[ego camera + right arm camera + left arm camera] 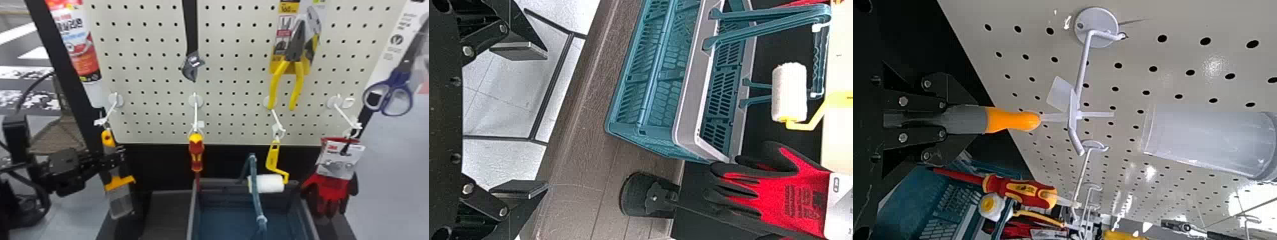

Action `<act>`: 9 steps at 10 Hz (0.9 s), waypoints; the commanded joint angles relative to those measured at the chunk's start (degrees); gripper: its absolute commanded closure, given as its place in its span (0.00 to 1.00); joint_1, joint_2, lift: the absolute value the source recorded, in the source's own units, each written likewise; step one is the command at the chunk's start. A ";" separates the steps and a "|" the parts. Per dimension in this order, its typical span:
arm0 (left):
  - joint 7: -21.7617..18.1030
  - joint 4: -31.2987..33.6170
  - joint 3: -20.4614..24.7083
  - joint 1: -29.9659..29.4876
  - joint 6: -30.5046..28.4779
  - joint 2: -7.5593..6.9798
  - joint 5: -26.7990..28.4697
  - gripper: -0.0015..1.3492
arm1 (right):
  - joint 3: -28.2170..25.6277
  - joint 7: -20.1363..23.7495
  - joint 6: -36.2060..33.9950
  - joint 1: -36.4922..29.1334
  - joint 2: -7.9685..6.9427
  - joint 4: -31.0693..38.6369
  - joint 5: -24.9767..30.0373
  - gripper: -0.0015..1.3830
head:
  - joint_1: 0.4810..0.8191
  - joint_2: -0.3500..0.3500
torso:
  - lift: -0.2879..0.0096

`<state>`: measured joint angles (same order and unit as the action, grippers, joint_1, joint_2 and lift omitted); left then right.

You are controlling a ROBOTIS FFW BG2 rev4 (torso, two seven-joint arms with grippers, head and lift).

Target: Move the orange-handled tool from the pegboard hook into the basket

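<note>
In the head view, my left gripper [112,161] is at the far left, shut around the grey handle of the orange-handled tool [119,183]. The tool hangs upright below the leftmost pegboard hook [110,111]. From the left wrist view, the left gripper [943,119] grips the grey part of the tool [1012,120]; a clear strip at its orange end still runs through the hook [1083,75]. The basket [191,212] stands low in the middle, its teal handle raised. In the right wrist view, my right gripper [521,120] is open and empty, beside the basket [689,95].
Between tool and basket rim hangs a red-yellow screwdriver [196,153]. A paint roller [266,183] hangs over the basket's back edge, with red gloves [330,193] at its right. Pliers [297,60], scissors [387,95] and a wrench head [192,66] hang higher.
</note>
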<state>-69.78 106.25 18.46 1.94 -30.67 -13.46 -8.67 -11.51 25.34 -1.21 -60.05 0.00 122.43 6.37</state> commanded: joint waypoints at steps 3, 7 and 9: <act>0.09 0.00 0.09 -0.12 0.00 0.02 -0.12 0.88 | 0.00 -0.02 -0.11 -0.03 -0.05 -0.15 -0.04 0.26 | 0.20 0.50 | 0.63; 0.26 0.28 0.09 -0.25 0.00 0.10 -0.64 0.88 | 0.00 -0.02 -0.11 -0.03 -0.05 -0.29 -0.04 0.26 | 0.20 0.50 | 0.63; 1.40 1.83 0.18 -1.23 -1.06 0.37 -2.40 0.88 | 0.00 -0.02 -0.11 -0.03 -0.05 -0.29 -0.04 0.26 | 0.20 0.50 | 0.63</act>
<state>-68.46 107.58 18.57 0.94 -31.39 -13.21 -10.63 -11.51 25.37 -1.32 -60.08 0.00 122.14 6.33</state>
